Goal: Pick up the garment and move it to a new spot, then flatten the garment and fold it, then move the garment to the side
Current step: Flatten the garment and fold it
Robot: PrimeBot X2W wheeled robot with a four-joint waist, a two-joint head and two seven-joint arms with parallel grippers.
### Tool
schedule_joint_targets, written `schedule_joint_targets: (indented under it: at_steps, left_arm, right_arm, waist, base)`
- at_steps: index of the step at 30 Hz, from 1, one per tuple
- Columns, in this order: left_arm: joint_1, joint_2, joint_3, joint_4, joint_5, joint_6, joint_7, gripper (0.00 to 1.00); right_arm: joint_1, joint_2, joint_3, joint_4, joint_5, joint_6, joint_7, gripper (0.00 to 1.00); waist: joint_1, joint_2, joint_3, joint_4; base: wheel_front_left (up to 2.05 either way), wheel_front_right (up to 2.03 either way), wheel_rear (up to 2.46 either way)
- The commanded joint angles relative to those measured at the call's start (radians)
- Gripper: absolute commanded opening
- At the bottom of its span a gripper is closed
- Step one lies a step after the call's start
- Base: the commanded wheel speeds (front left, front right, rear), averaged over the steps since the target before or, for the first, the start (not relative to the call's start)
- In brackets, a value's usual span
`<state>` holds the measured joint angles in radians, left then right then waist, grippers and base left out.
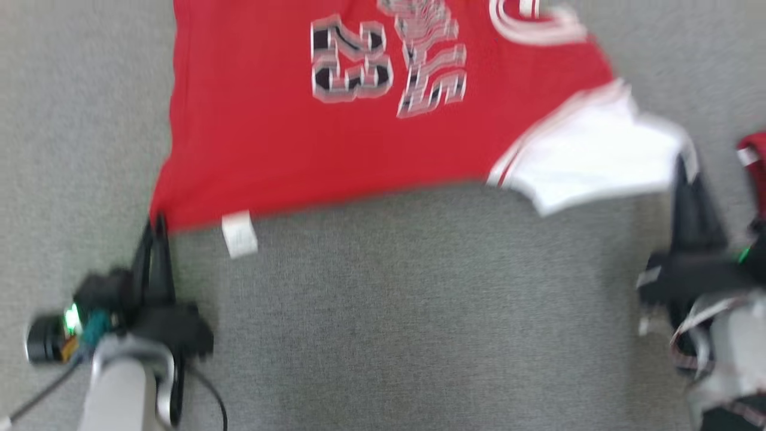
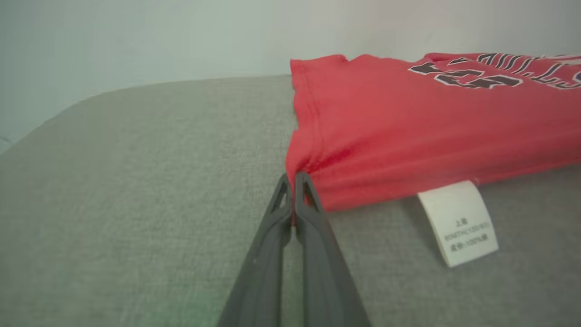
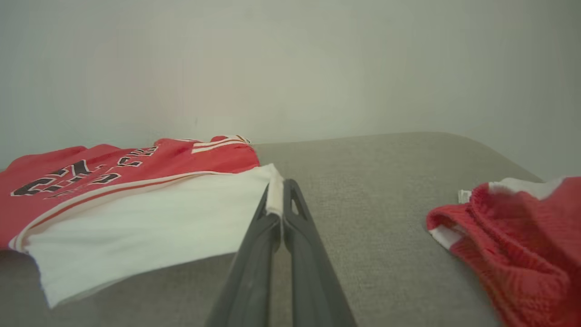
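Two grippers, both clamped on the jersey [image 1: 287, 149] — that is what my screens give me. On the head view the jersey lies spread on the grey surface [image 1: 383, 311] from 12 o'clock out toward 2, front up, its black numbers and lettering blurred.

The left gripper [image 1: 158, 224] sits at 8 o'clock, fingers pressed together on the red hem corner. My left wrist view shows the cloth bunched into folds right where the tips pinch it. A white tag [image 1: 239, 234] hangs off the hem just beside that corner and curves downward.

The right gripper [image 1: 682, 164] is at 3 o'clock, fingers closed on the edge of the white sleeve — on the right wrist view a strip of white cloth sits between the tips. The sleeve's near edge looks slightly raised, with shadow under it.

At the far 3 o'clock edge of the head view a second garment [image 1: 755, 161], red with white edging, lies crumpled, apart from the jersey.
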<state>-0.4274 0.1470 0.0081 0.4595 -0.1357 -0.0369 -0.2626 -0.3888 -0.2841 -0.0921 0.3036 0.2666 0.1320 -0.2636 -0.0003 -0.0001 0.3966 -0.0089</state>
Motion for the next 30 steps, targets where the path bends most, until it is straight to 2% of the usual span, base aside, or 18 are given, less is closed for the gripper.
schedule_joint_targets:
  at_steps: [1,6,12,20,30]
  left_arm:
    - [0.027,0.003,0.019,0.005,-0.010,-0.003,-0.003,0.00]
    - [0.171,-0.054,0.080,0.014,-0.006,0.003,-0.003,0.00]
    - [0.322,-0.088,0.112,-0.002,-0.001,0.005,-0.003,0.00]
    - [0.500,-0.094,0.077,-0.030,-0.037,0.015,-0.003,0.00]
    - [0.592,-0.093,0.089,-0.024,-0.090,0.047,-0.003,0.00]
  right_arm:
    - [0.024,0.002,0.001,0.001,-0.009,-0.003,0.000,0.00]
    - [0.169,0.025,0.006,0.039,-0.022,-0.003,0.000,0.00]
    - [0.295,0.046,0.023,0.096,-0.046,-0.003,0.000,0.00]
    - [0.418,0.061,0.053,0.165,-0.071,-0.003,0.000,0.00]
    - [0.532,0.063,0.068,0.192,-0.084,-0.003,0.000,0.00]
  waist:
    - [0.0003,0.0001,-0.080,-0.026]
    - [0.0003,0.0001,-0.171,-0.036]
    - [0.0003,0.0001,-0.270,-0.047]
    - [0.0003,0.0001,-0.381,-0.048]
    - [0.0003,0.0001,-0.428,-0.042]
  base:
    - [0.00,0.00,0.00]
    - [0.00,0.00,0.00]
    - [0.00,0.00,0.00]
    - [0.00,0.00,0.00]
    - [0.00,0.00,0.00]
